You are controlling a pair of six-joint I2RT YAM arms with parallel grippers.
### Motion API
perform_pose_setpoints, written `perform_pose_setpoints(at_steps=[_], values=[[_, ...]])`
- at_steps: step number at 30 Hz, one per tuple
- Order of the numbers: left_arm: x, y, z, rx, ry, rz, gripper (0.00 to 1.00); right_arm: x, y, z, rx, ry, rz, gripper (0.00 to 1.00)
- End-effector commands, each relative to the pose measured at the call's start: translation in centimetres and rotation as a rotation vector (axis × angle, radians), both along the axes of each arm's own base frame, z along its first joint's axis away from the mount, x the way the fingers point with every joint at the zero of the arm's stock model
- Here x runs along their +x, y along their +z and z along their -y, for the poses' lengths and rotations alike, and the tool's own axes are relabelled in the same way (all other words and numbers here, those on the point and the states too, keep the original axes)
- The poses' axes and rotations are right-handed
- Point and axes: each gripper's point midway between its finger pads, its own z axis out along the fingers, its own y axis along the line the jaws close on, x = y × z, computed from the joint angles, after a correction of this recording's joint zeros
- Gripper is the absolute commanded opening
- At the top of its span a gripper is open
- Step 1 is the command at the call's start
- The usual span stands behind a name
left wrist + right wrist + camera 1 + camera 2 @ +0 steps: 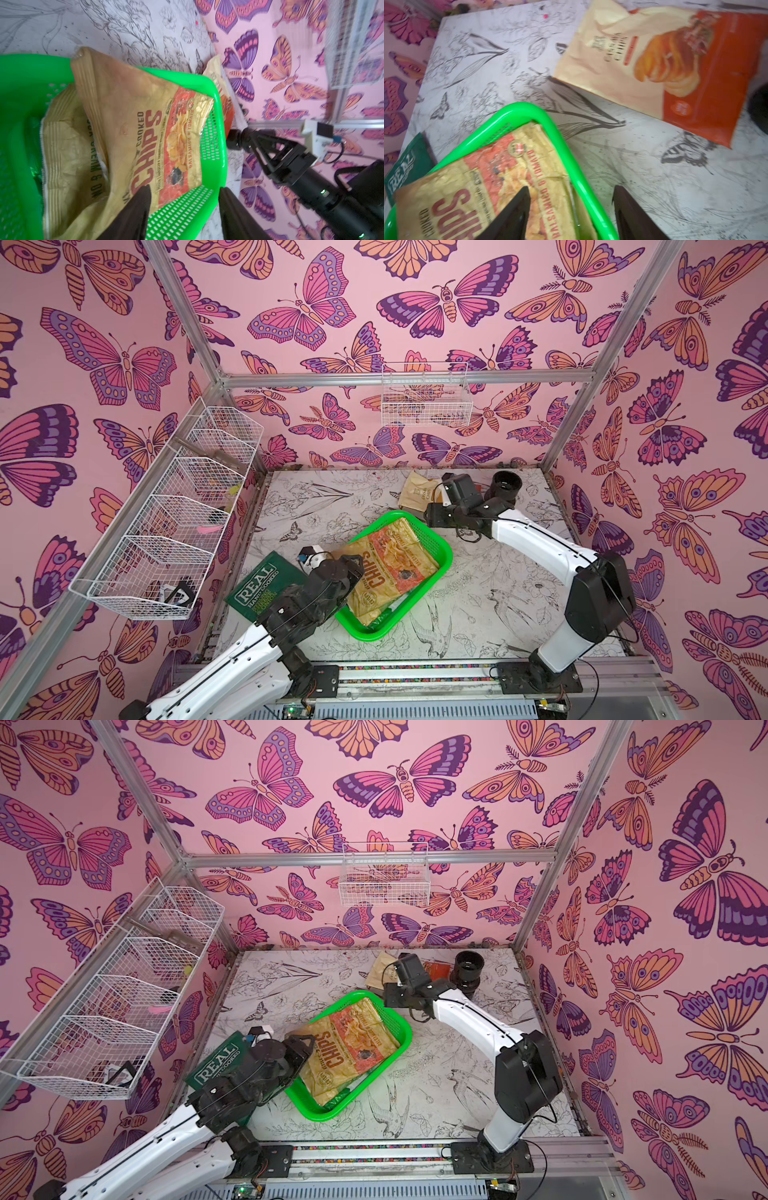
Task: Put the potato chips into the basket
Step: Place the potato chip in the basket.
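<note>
The green basket sits mid-table. A tan CHIPS bag lies on top inside it, over a second tan bag. My left gripper is open and holds nothing; its fingers hover above the basket's left part, over the CHIPS bag. The dark green REAL bag lies flat on the table under my left arm. A cream-and-orange bag lies at the back. My right gripper hangs open and empty above the basket's far corner rim.
A black ribbed cylinder stands at the back right, next to the cream-and-orange bag. White wire baskets hang on the left wall and on the back wall.
</note>
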Motion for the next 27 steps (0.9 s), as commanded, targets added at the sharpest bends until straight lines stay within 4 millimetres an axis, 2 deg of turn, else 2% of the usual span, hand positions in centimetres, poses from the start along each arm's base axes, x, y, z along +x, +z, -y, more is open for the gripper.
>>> perform_pose_setpoints(at_steps=[1,5,8,10,13,17,22,25,27], values=[[-0.4,1.9,-3.3,0.109,0.09,0.057,0.61,-2.4,0.1,-4.2,-0.1,0.184,0.056,0.67],[-1.5,3.6,-7.3,0.222,0.189,0.101,0.6,-6.2,-0.4,-10.3,-0.089,0.402,0.059,0.67],[-2.4,4.9,-9.8,0.288,0.251,0.146,0.59,-9.1,-1.4,-14.0,-0.089,0.547,0.06,0.68],[-2.8,5.6,-10.9,0.314,0.274,0.171,0.59,-10.1,-2.6,-15.6,-0.093,0.6,0.056,0.69],[-3.2,6.0,-11.7,0.358,0.28,0.183,0.59,-10.4,-5.0,-17.1,-0.098,0.623,-0.013,0.7],[-3.2,6.0,-11.5,0.394,0.251,0.17,0.59,-11.3,-8.4,-18.0,-0.156,0.681,-0.139,0.7],[-2.9,5.3,-10.5,0.421,0.199,0.142,0.59,-14.9,-11.9,-17.5,-0.23,0.801,-0.268,0.71],[-2.8,4.6,-10.2,0.425,0.186,0.122,0.59,-17.4,-13.0,-16.6,-0.275,0.884,-0.309,0.72],[-2.8,4.2,-10.1,0.427,0.181,0.113,0.59,-18.2,-13.4,-15.9,-0.301,0.908,-0.321,0.72]])
